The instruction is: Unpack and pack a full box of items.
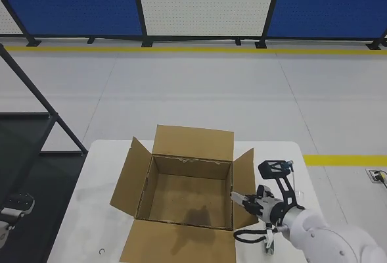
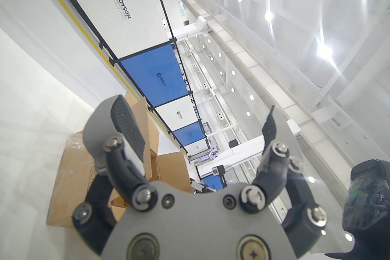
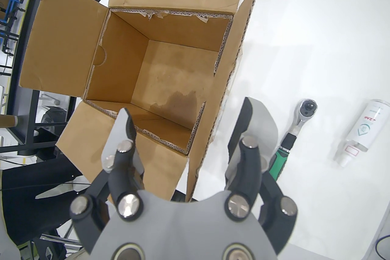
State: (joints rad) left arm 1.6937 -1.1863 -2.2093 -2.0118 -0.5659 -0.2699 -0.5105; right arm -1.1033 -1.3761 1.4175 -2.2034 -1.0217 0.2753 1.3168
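An open cardboard box (image 1: pixel 193 141) stands mid-table with its four flaps folded outward. Its inside (image 3: pixel 170 81) holds nothing, and a dark shadow falls on the floor. My right gripper (image 1: pixel 242 200) hangs open at the box's right side, its fingers straddling the near right corner and flap (image 3: pixel 187 115). A ratchet wrench with a green handle (image 3: pixel 292 133) and a white bottle (image 3: pixel 362 133) lie on the table just right of the box. My left gripper (image 1: pixel 9 210) is off the table's left edge, open and empty, pointing up toward the ceiling (image 2: pixel 195 108). The box (image 2: pixel 76 172) sits behind it.
The white table (image 1: pixel 101 197) has bare surface to the left of the box and beyond the bottle (image 3: pixel 304 29). A black metal rack (image 1: pixel 16 144) stands beside the table's left edge. Blue and white partition panels (image 1: pixel 200 16) line the far floor.
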